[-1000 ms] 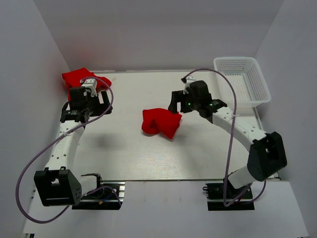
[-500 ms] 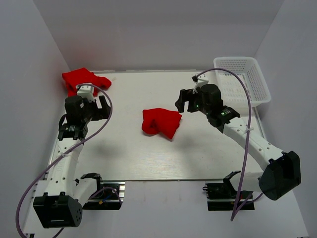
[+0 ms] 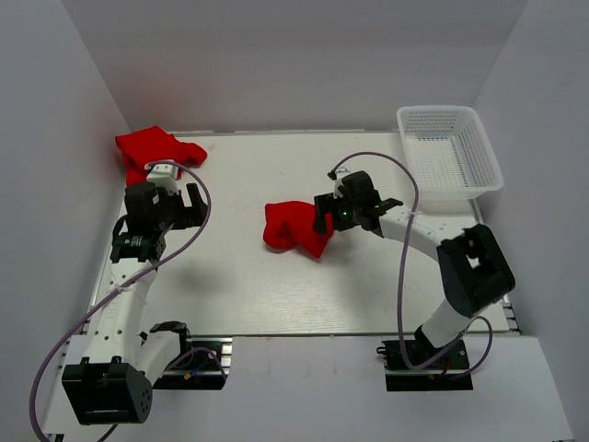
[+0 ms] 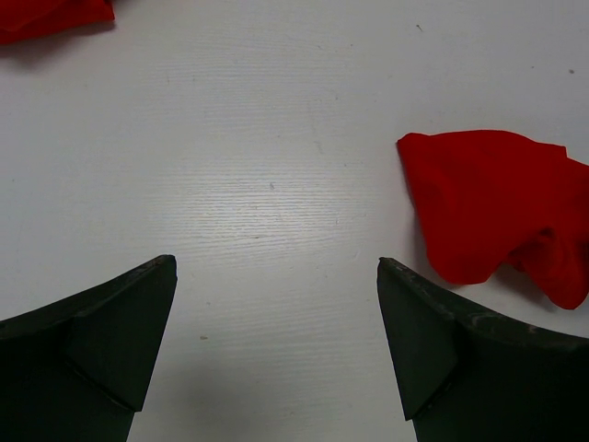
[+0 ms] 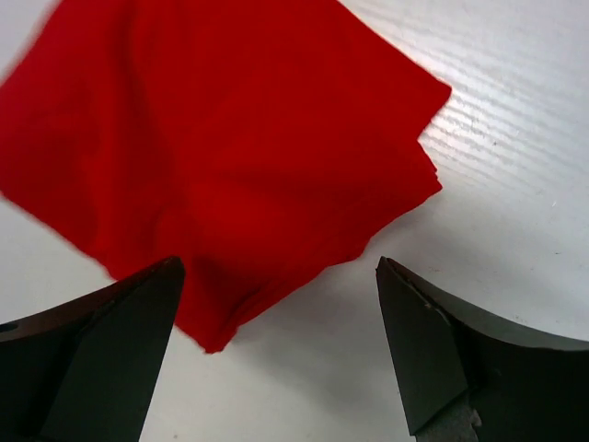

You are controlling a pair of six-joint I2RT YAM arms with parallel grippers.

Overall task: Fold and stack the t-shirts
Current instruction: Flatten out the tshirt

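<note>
You get bright, even light from above: the table [image 3: 276, 295] reads near white, and the shadows under the arms [image 3: 124, 276] are soft and faint. In your right wrist view the shirt [image 5: 212, 138] smears a little at its left edge and throws a soft shadow below; the dark fingers [image 5: 101, 359] lose detail. Your left wrist view is sharp.

1. Table [image 3: 239, 285]: white top with a faint streaked grain, and plain white panels close around it at the back and on both sides.
2. Red t-shirt [image 3: 293, 228]: lies mid-table in front of me, a bunched, half-folded heap. One squared corner with layered edges lies flat on the board.
3. Second red t-shirt [image 3: 152, 147]: crumpled in the far corner on my left, beside the wall and well apart from the first.
4. White mesh basket [image 3: 440, 110]: stands upright at the far corner on my right.
</note>
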